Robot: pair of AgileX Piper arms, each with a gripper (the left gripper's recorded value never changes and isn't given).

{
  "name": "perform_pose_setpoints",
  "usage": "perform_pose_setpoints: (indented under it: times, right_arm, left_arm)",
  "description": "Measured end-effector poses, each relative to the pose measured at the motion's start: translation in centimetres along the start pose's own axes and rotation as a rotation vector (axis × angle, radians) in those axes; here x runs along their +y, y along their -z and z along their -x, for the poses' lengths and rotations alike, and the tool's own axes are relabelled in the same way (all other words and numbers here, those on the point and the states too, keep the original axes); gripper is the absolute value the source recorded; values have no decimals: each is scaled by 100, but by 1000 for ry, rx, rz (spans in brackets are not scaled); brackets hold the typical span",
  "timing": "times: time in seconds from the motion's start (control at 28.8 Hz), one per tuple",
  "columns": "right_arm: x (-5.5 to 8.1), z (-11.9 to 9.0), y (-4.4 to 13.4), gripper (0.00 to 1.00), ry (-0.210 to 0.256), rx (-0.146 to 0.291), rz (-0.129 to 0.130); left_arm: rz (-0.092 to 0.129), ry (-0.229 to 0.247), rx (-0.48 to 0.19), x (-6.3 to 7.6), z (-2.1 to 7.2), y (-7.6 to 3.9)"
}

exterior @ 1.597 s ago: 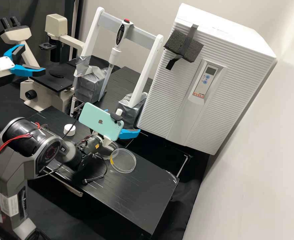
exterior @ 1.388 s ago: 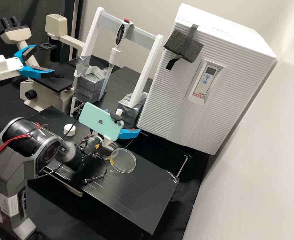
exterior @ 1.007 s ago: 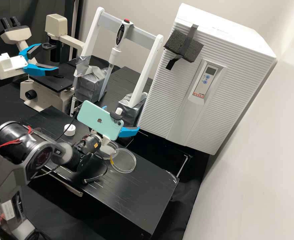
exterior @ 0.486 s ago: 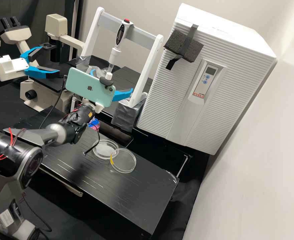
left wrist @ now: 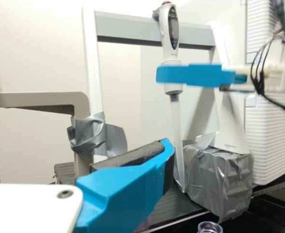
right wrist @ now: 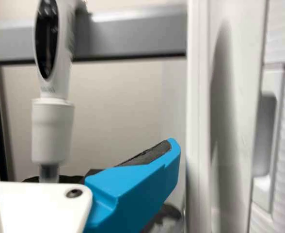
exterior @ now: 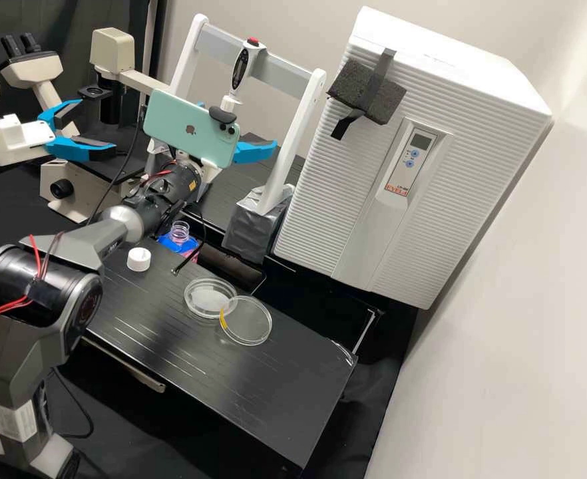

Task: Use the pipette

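Note:
The pipette (exterior: 239, 66) hangs upright from the grey bar of a white rack (exterior: 287, 66), its long tip pointing down. My right gripper (exterior: 248, 132), with a mint phone mounted above it, is up at the pipette's lower white barrel and stands open. One blue finger (left wrist: 196, 75) crosses in front of the barrel; I cannot tell whether it touches. In the right wrist view the pipette (right wrist: 53, 53) is very close beside that finger (right wrist: 137, 184). My left gripper (exterior: 97, 128) is open over the microscope stage, far left of the pipette (left wrist: 169, 39), holding nothing.
On the black platform (exterior: 260, 386) lie two clear petri dishes (exterior: 209, 297) (exterior: 245, 320) and a white cap (exterior: 138, 259); an open bottle of pink liquid (exterior: 181, 233) stands behind its back edge. A microscope (exterior: 60, 189) stands at back left. A large white ribbed cabinet (exterior: 413, 153) is close to the rack's right post.
My right arm has risen from low over the platform beside the dishes up to the pipette on the rack, uncovering the bottle. My left gripper has shifted right over the microscope.

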Motion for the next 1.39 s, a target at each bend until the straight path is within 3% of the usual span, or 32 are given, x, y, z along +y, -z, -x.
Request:
perform_pose_setpoints:
  times: [0.14, 0.28, 0.45, 0.49, 0.62, 0.87, 1.15, 1.39]
  right_arm:
    - [53, -60, 149, 100, -25, 31, -6]
    - [7, -158, 248, 100, -28, 35, -2]
    - [-179, -303, 228, 100, 30, -4, 33]
    - [-209, -319, 206, 0, 42, -12, 41]
    - [-287, -374, 129, 0, 65, -42, 45]
    - [-209, -385, 67, 0, 45, -60, 48]
    - [-80, -331, 152, 0, 15, -40, 41]
    - [-66, -326, 164, 0, 8, -35, 35]
  left_arm:
    - [0, 7, 8, -29, -7, 29]
    - [7, 12, 17, -45, -9, 58]
    - [14, 13, 37, -47, -6, 124]
    - [18, 11, 39, -43, -5, 130]
    - [30, 17, 48, -69, -22, 164]
    - [28, -5, 42, -15, -86, 161]
    - [28, -7, 41, -9, -91, 160]
    - [28, -7, 41, -9, -91, 160]
